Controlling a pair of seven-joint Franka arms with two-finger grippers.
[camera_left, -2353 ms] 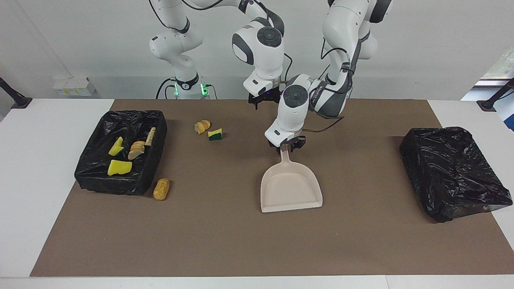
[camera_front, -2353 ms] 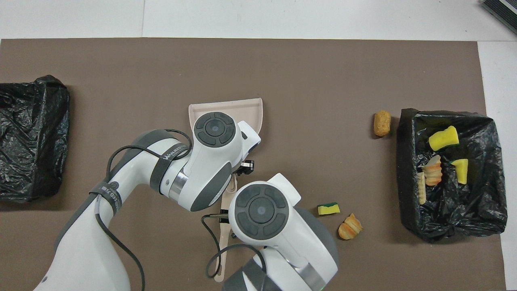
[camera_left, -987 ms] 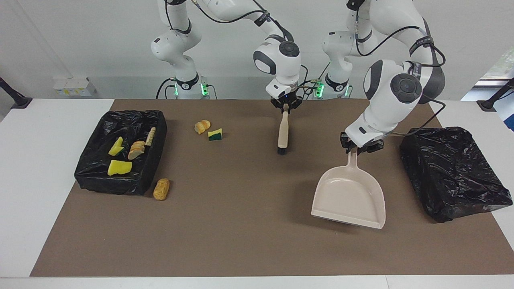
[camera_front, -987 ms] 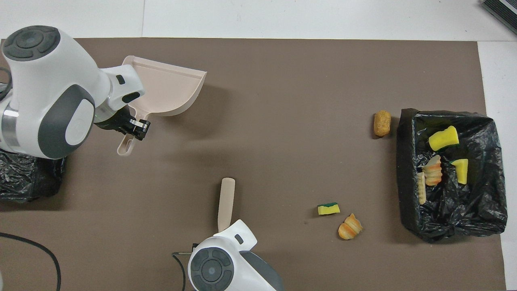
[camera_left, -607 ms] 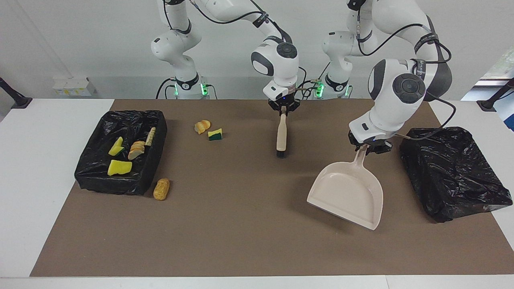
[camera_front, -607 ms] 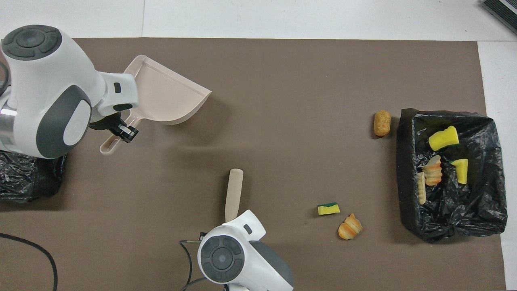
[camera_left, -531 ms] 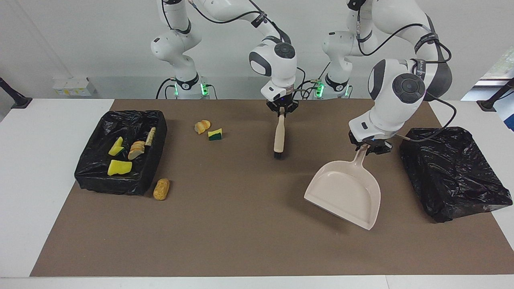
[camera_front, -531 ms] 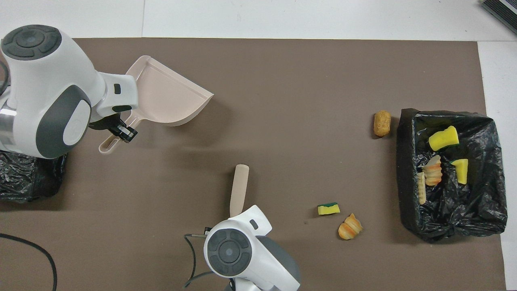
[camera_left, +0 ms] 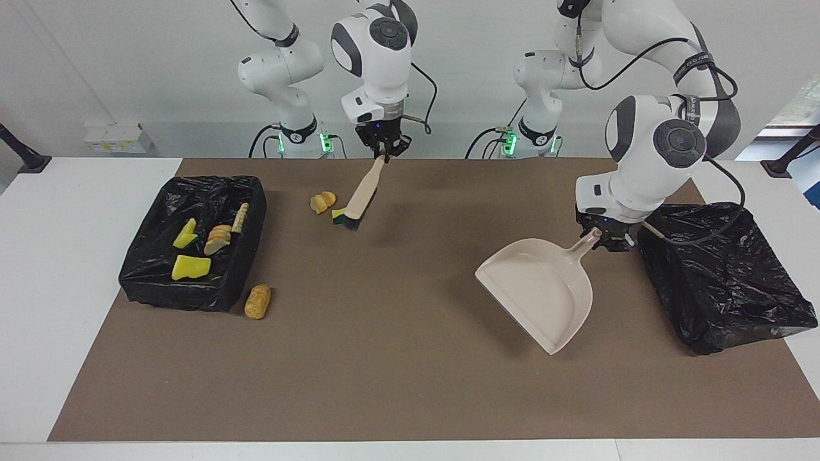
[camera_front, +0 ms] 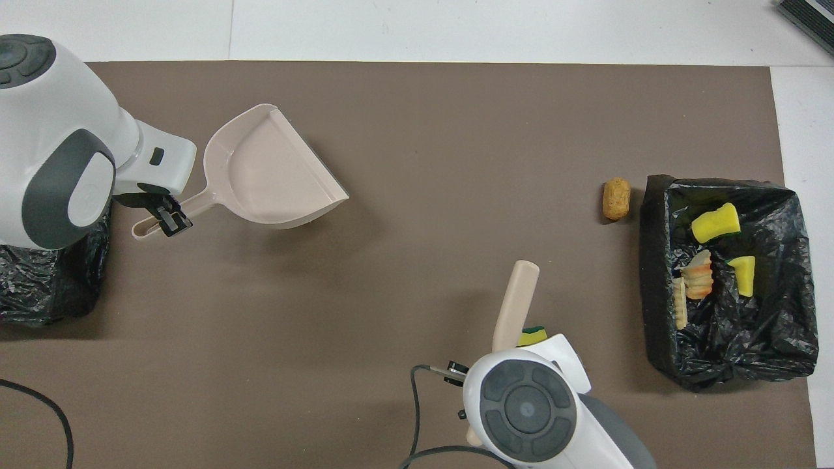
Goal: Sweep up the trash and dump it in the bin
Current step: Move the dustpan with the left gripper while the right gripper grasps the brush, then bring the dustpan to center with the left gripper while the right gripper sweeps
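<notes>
We hold the brush [camera_left: 360, 200] clamped in our right gripper [camera_left: 382, 152] over the green-backed sponge piece [camera_front: 532, 335], the dustpan [camera_left: 537, 291] clamped in our left gripper [camera_left: 605, 238] well away toward 3 o'clock in the facing view, so the sweep likely first needs the pan brought beside the trash.

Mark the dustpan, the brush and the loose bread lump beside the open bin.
dustpan [camera_left: 538, 291], facing view, middle of its tray.
brush [camera_left: 364, 191], facing view, middle of its handle.
bread lump [camera_left: 257, 301], facing view, its middle.

mat [camera_left: 397, 358] middle — open | blocked: dustpan [camera_left: 538, 291], brush [camera_left: 360, 198] — raised
</notes>
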